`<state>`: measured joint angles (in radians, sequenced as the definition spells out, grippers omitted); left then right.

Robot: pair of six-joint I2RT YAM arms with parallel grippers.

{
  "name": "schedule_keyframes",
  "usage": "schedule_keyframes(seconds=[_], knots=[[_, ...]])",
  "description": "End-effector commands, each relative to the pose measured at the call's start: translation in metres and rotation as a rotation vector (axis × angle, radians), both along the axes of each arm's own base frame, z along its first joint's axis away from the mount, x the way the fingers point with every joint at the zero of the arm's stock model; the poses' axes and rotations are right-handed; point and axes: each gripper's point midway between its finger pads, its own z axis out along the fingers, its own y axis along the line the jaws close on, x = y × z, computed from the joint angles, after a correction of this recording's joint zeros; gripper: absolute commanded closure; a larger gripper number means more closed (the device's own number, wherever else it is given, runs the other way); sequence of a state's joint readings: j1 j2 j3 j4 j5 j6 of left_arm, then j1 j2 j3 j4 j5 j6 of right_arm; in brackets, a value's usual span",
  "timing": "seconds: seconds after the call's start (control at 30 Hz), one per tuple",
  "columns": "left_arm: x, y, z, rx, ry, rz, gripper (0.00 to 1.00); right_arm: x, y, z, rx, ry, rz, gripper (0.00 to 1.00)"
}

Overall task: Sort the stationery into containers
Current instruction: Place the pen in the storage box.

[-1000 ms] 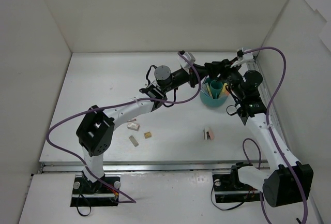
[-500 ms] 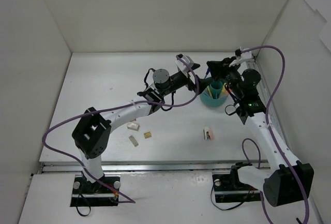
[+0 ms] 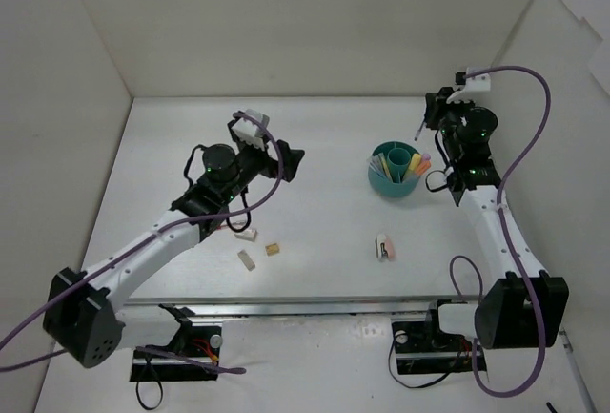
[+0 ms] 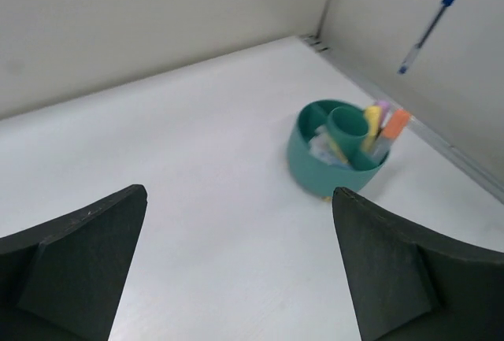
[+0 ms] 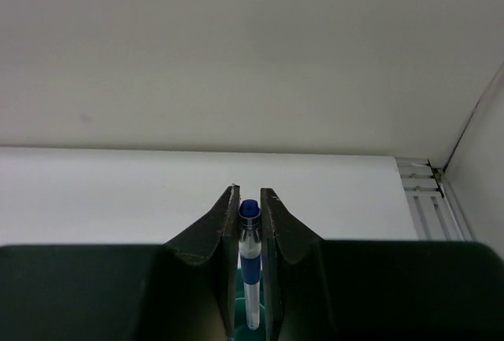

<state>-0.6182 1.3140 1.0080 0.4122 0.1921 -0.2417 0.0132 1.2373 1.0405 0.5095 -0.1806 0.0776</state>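
Note:
The teal container [image 3: 394,175] stands at the right of the table with yellow, orange and purple markers [image 4: 383,124] upright in it. My right gripper [image 3: 429,115] hangs behind and above the container, shut on a blue pen [image 3: 420,130] that points down. In the right wrist view the pen [image 5: 250,258] sits upright between the closed fingers of that gripper [image 5: 250,199]. My left gripper [image 3: 292,165] is open and empty, well left of the container [image 4: 339,152]. From the left wrist, the pen [image 4: 433,14] shows in the air beyond the left gripper [image 4: 240,270].
Small erasers lie near the front left: a white one [image 3: 247,234], a tan one [image 3: 272,250] and another white one [image 3: 246,259]. A pink and white eraser [image 3: 383,246] lies in front of the container. White walls enclose the table on three sides.
Both grippers met over the container. The left gripper has opened and pulled back to the left. The right gripper has shut on the blue pen and moved it back and to the right.

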Motion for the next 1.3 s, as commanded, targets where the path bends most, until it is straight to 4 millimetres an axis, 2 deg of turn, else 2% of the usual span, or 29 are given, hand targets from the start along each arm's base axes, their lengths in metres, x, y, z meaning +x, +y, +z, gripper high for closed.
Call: schedule_keyframes(seconds=[0.0,0.03,0.07,0.1,0.2,0.27,0.3,0.37,0.4,0.47,0.5,0.7,0.8,1.03,1.2,1.27], knots=[[-0.013,0.046,-0.011,0.071,0.062,0.174,0.00,0.016,-0.016,0.029,-0.117,-0.119,-0.080,1.00],[-0.015,0.063,-0.014,0.069,0.073,0.231,0.00,0.026,-0.014,0.017,-0.142,-0.103,-0.076,1.00],[-0.016,0.078,-0.026,0.093,0.118,0.308,0.00,0.031,-0.033,0.018,-0.162,-0.116,-0.116,1.00],[-0.016,0.089,-0.032,0.084,0.152,0.352,0.00,0.040,-0.034,0.005,-0.176,-0.095,-0.113,1.00],[-0.025,0.112,-0.048,0.113,0.206,0.416,0.00,0.053,-0.030,-0.003,-0.206,-0.102,-0.074,1.00],[-0.030,0.120,-0.054,0.108,0.220,0.438,0.00,0.066,-0.026,-0.017,-0.206,-0.094,-0.046,1.00],[-0.030,0.125,-0.059,0.108,0.232,0.451,0.00,0.074,-0.025,-0.031,-0.205,-0.073,-0.038,1.00],[-0.030,0.130,-0.057,0.099,0.230,0.460,0.00,0.081,-0.022,-0.033,-0.190,-0.091,-0.023,1.00],[-0.033,0.132,-0.064,0.117,0.254,0.462,0.00,0.086,-0.021,-0.043,-0.185,-0.079,-0.012,1.00],[-0.032,0.138,-0.069,0.116,0.272,0.480,0.00,0.090,-0.017,-0.040,-0.165,-0.103,0.004,1.00],[-0.033,0.138,-0.073,0.118,0.279,0.478,0.00,0.093,-0.016,-0.045,-0.154,-0.095,0.009,1.00],[-0.032,0.144,-0.081,0.106,0.305,0.487,0.00,0.091,-0.012,-0.038,-0.148,-0.119,0.025,1.00],[-0.032,0.146,-0.084,0.107,0.314,0.484,0.00,0.086,-0.013,-0.042,-0.138,-0.110,0.022,1.00],[-0.037,0.156,-0.089,0.091,0.320,0.507,0.00,0.077,-0.007,-0.083,-0.113,-0.026,0.053,1.00],[-0.045,0.161,-0.089,0.083,0.318,0.517,0.00,0.074,-0.010,-0.102,-0.099,0.015,0.033,0.99],[-0.049,0.164,-0.089,0.077,0.316,0.522,0.00,0.071,-0.009,-0.102,-0.098,0.015,0.039,0.90]])
